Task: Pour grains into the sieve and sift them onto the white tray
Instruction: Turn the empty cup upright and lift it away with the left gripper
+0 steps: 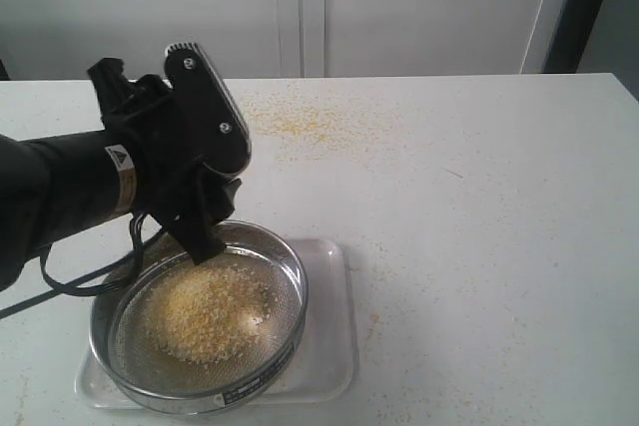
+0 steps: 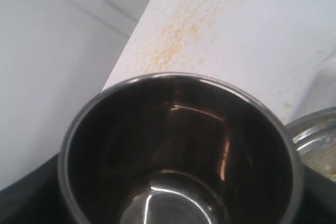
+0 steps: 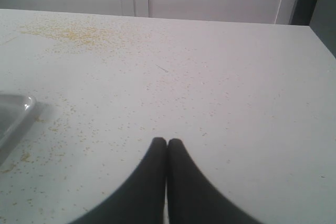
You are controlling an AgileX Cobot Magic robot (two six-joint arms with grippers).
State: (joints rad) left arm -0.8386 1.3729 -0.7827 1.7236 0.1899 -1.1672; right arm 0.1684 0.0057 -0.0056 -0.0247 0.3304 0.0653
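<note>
- Half done: empty cup [image 2: 178,145] clamped in left claw [image 1: 205,241], grains [image 1: 205,311] heaped in sieve [image 1: 298,296] on tray [image 1: 334,346].
- Right claw [image 3: 167,145] pinched closed, empty.
- Next: park cup, shake sieve.

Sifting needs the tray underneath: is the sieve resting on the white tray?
Touching. The exterior view shows the sieve sitting on the white tray, its lower rim meeting the tray floor.

Table [image 1: 479,207]: white, flat top, one long edge against the wall.
White tray [image 1: 334,346]: one, lying toward the edge opposite the wall.
Yellow crumbs [image 1: 290,125]: dense patch near the wall edge; thin scatter elsewhere, some just beside the tray.
</note>
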